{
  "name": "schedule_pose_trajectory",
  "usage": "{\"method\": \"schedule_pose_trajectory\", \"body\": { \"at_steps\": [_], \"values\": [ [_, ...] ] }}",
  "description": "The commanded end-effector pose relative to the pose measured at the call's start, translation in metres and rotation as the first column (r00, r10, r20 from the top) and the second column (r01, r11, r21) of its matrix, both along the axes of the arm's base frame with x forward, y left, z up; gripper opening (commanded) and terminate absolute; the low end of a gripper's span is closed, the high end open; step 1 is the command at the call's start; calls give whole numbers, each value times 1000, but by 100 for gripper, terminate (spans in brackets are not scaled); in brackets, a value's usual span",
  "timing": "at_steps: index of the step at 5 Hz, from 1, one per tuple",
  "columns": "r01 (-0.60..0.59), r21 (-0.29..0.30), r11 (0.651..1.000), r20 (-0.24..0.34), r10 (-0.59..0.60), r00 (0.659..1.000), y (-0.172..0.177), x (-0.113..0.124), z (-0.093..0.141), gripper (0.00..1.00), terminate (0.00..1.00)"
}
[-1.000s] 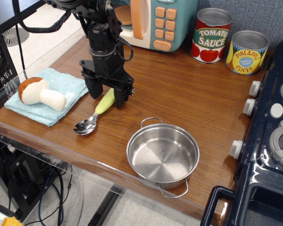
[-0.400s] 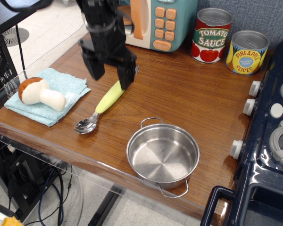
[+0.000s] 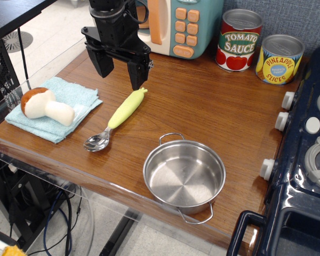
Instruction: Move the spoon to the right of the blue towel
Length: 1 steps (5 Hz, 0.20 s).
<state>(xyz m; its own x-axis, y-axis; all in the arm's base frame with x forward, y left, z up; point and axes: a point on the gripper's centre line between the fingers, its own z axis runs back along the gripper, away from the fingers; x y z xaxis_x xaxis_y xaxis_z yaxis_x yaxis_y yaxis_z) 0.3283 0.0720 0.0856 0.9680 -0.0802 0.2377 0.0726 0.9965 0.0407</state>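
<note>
Observation.image view: my gripper hangs wide and empty above the counter, the spoon lying just below and in front of it, beside the blue towel to my left. Risk, I judge: a careless descent could clip the handle and skid it toward the pot.

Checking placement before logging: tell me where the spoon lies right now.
The spoon lies flat on the wooden table, just right of the blue towel and left of the steel pot, below the raised open end effector.
</note>
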Motion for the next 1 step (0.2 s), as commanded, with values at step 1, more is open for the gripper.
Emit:
{"method": "schedule_pose_trajectory", "body": {
  "at_steps": [1],
  "values": [
    [-8,13,1000,57,7,998,14,7,21,100,100]
  ]
}}
